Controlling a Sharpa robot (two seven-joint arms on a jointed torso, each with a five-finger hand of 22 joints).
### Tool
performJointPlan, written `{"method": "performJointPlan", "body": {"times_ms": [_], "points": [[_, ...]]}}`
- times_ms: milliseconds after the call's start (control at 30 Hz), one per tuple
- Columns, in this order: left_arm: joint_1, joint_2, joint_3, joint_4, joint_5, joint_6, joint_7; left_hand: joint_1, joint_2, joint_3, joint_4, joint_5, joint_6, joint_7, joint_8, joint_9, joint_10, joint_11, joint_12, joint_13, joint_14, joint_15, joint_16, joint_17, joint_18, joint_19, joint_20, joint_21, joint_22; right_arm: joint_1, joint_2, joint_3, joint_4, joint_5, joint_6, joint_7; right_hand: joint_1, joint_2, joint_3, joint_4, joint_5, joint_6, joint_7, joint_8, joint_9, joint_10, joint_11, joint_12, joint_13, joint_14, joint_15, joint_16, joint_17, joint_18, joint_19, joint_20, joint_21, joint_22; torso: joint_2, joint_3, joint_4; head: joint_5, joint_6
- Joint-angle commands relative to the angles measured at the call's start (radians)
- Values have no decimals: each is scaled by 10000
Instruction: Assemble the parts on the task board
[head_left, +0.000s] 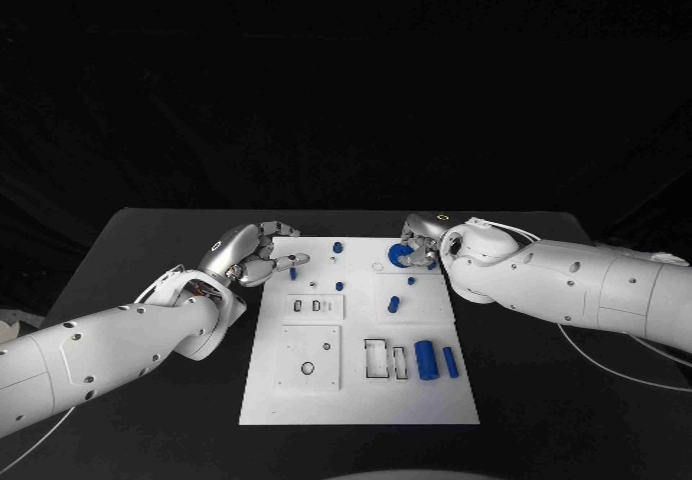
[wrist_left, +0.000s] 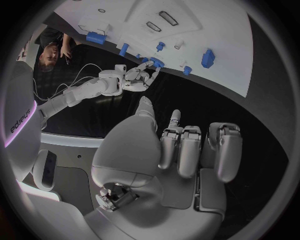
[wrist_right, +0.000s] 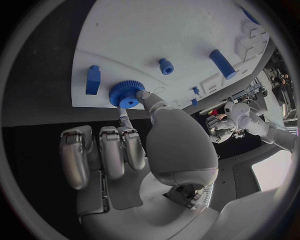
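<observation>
The white task board (head_left: 361, 335) lies in the middle of the black table. My right hand (head_left: 423, 245) is at its far right corner and pinches a blue gear (head_left: 400, 255) between thumb and a finger; the right wrist view shows the gear (wrist_right: 126, 94) at the board's edge, with the other fingers (wrist_right: 100, 152) curled in. My left hand (head_left: 257, 255) hovers over the board's far left edge, fingers (wrist_left: 187, 150) curled with nothing in them. Small blue pegs (head_left: 338, 246) stand on the far part of the board. A large blue cylinder (head_left: 426, 360) lies near the front right.
A smaller blue cylinder (head_left: 450, 362) lies beside the large one. Rectangular slots (head_left: 378, 358) and a round hole (head_left: 307, 368) are cut in the board's near half. A blue block (wrist_right: 93, 80) stands close to the gear. Cables trail on the table at the right (head_left: 606, 365).
</observation>
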Motion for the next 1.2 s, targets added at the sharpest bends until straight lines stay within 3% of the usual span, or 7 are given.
{"method": "performJointPlan", "body": {"times_ms": [33,333,600,1067,1200], "points": [[5,28,5,7,-51,73,77,-7,114,-68,-4,69,81,-11,-36,0,1021,-6,26,2632,1040,-2,26,2635,-73,1034,57,24,2634,-53,-24,-30,34,241,-401,240,113,22,55,-29,31,631,-530,170,165,1061,-75,39,2633,1042,-73,41,2629,-143,1064,-52,45,2631,-5,2,5,7,17],[2,37,5,-17,-57,74,85,-7,114,-68,-4,69,81,-11,-36,0,1021,-6,26,2632,1040,-2,26,2635,-73,1034,57,24,2634,-19,-136,-7,304,1286,-1359,725,79,-16,44,-41,41,654,-528,162,168,1061,-77,39,2633,1042,-83,41,2629,-143,1064,-59,45,2631,-8,-2,1,26,38],[-2,61,5,-43,-63,69,97,-11,131,-86,2,68,105,-14,-55,1,1021,-9,26,2632,1040,-4,26,2635,-73,1034,55,24,2634,181,-70,23,651,1587,-1804,1066,59,-31,39,-41,46,647,-523,148,164,1061,-73,39,2633,1042,-88,41,2629,-143,1064,-64,45,2631,14,-2,4,70,56],[-2,101,6,-67,-65,55,110,-11,131,-86,2,68,105,-14,-55,1,1021,-9,26,2632,1040,-4,26,2635,-73,1034,55,24,2634,281,880,43,441,1197,-1408,1358,8,-25,45,-27,42,613,-506,101,151,1061,-61,39,2633,1042,-98,41,2629,-143,1064,-74,45,2631,2,-18,8,13,65],[-2,84,6,-63,-66,42,110,-32,159,-108,8,67,125,-17,-79,1,1021,-11,26,2632,1040,-7,26,2635,-73,1034,53,24,2634,261,1172,44,258,1027,-1294,1393,-3,-23,49,-27,30,597,-499,82,145,1061,-57,39,2633,1042,-99,41,2629,-143,1064,-76,45,2631,0,-8,-9,59,46]]}}
